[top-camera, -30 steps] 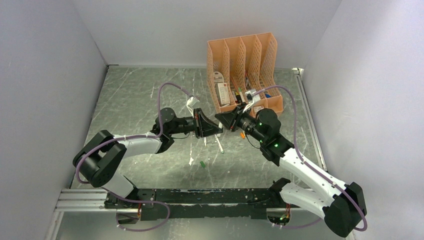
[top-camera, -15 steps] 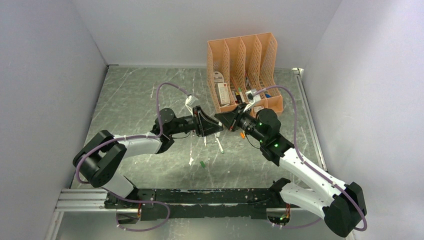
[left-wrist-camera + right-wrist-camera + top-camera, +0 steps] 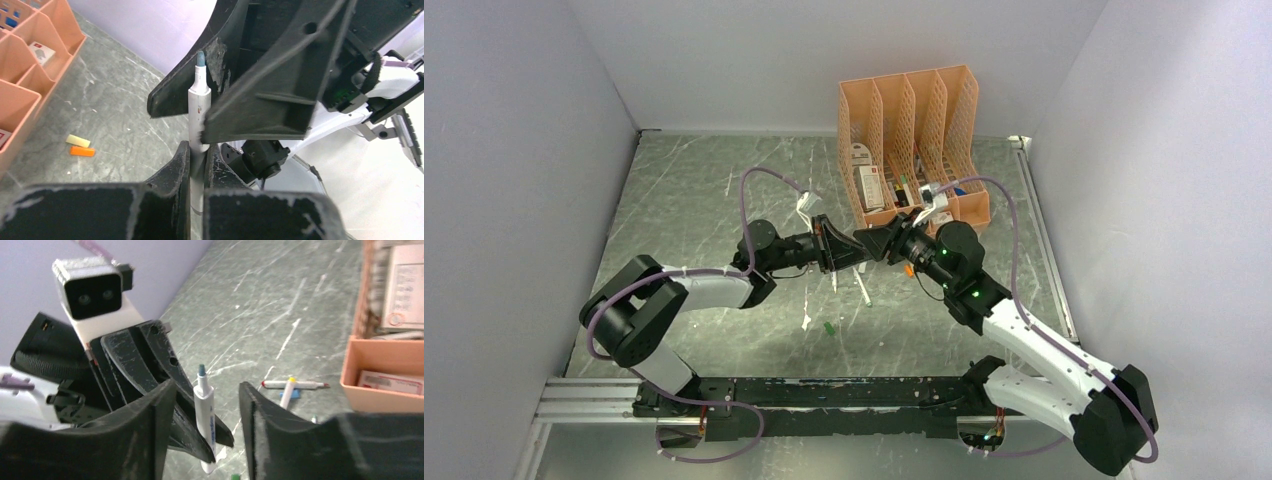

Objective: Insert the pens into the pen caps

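Left gripper [image 3: 199,148] clamps the blue-tipped pen [image 3: 198,100]; right gripper [image 3: 206,385] gapes around its tip, seemingly empty. Squeezing now could lever the pen askew or knock it loose.

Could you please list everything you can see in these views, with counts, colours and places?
held pen: one, white, blue-green tip, upright in the left fingers.
loose pens: at least two, white, red- and yellow-tipped, crossed on the table.
caps: four, loose on the table; green cap, orange cap, pale yellow cap, blue cap.
organiser: one, peach, table's far right.
table: one, grey marbled.
left fingers: black, shut on the held pen.
right fingers: black, open, either side of its tip.
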